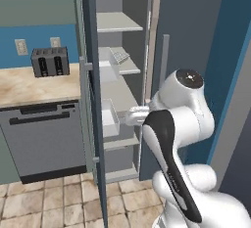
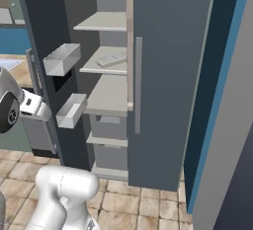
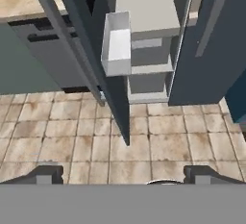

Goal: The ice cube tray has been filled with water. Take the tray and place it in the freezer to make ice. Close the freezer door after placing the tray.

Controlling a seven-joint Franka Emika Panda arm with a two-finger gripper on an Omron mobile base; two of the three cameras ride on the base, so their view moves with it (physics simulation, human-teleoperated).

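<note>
ice cube tray (image 2: 111,58) lies on the freezer's middle white shelf (image 2: 94,68).

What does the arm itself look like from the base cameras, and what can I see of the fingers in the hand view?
The arm is built of glossy white rounded shells, with a black band running along one link and a dark round cap on the top joint. No loose cables show. In the hand view the gripper shows two small dark grey blocky fingertips, set wide apart.
</note>
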